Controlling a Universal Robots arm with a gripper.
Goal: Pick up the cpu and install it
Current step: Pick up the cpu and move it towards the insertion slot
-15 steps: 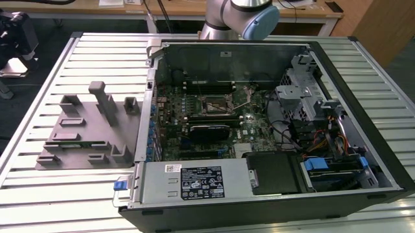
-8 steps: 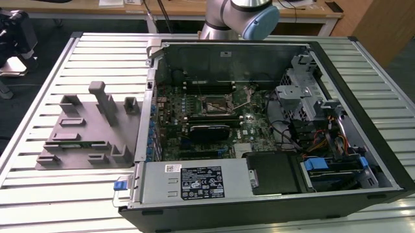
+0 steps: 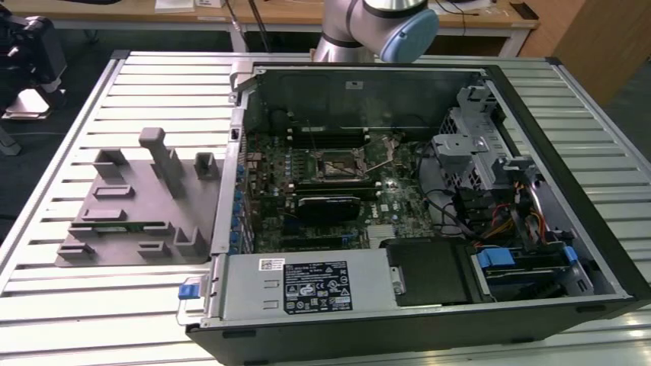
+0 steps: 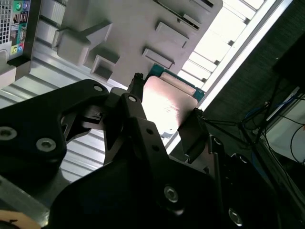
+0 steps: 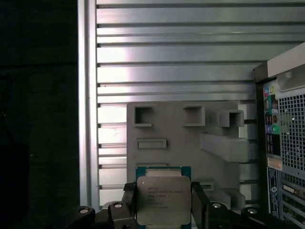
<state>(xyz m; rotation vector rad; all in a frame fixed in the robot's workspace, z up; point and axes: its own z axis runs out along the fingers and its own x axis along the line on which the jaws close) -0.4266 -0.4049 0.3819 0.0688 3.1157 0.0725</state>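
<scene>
The hand (image 5: 164,198) grips the cpu (image 5: 163,204) by two opposite edges, with the grey fixture tray (image 5: 214,119) beyond it. Best keep the squeeze even and the chip level, I judge, so it cannot twist.

Even light in the exterior view; the bench (image 3: 61,305) slats shine softly, and the case (image 3: 428,335) interior sits in shade. In the second wrist view glare whitens the cpu (image 4: 169,105) plate and the tool (image 4: 167,98) is a dark silhouette. In the first wrist view bright bands streak the slats; the floor (image 5: 38,119) is near black.
</scene>
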